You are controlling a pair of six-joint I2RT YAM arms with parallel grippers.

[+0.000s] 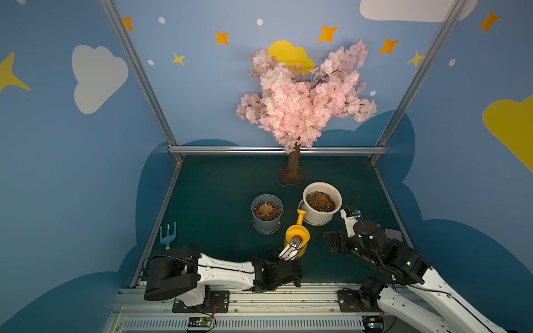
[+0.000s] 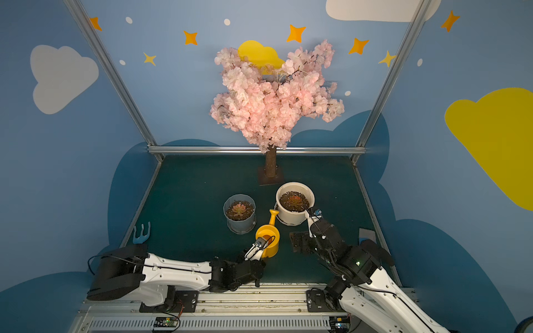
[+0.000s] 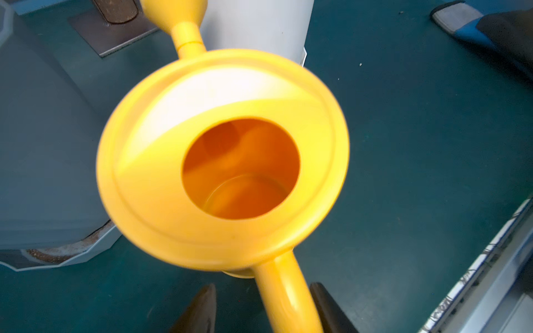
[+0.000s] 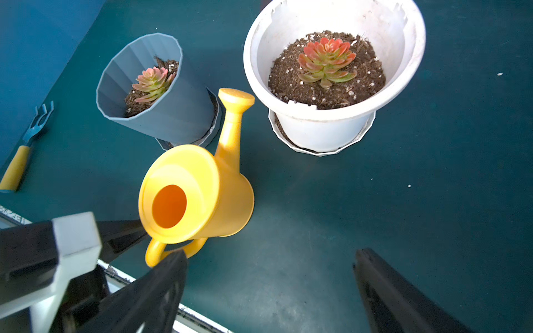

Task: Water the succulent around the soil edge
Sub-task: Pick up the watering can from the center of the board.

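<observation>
Currently the step in hand is acquisition of the watering can; no pouring is under way. In both top views the yellow watering can [image 1: 297,234] stands upright on the green bench [image 1: 216,201], in front of and between the grey-blue pot [image 1: 266,225] and the white pot [image 1: 318,218], with its spout head just beside the white pot's wall. Each pot carries a plant: the succulent [image 1: 320,199] in the white pot, a second succulent [image 1: 264,210] in the grey-blue one. The left tool [image 1: 294,247] sits at the can's near side, at the handle. In the left wrist view, the handle [image 3: 285,297] runs between the two dark fingers [image 3: 202,311]. One lies close against it, while a strip of bench shows beside the other, so whether the clamp is complete cannot be told. In the right wrist view the right tool [image 4: 269,253] is released, its jaws wide apart over bare bench and holding nothing. The soil [image 4: 366,83] forms a dark ring around the rosette, below the pot rim. Judged from this, the next move calls for a firm clamp on the handle and a lift clear of both pots. A tilt follows, with the spout head over the outer ring of soil and kept off the leaves. The task does not say which pot is meant; the spout's position suggests the white one.
</observation>
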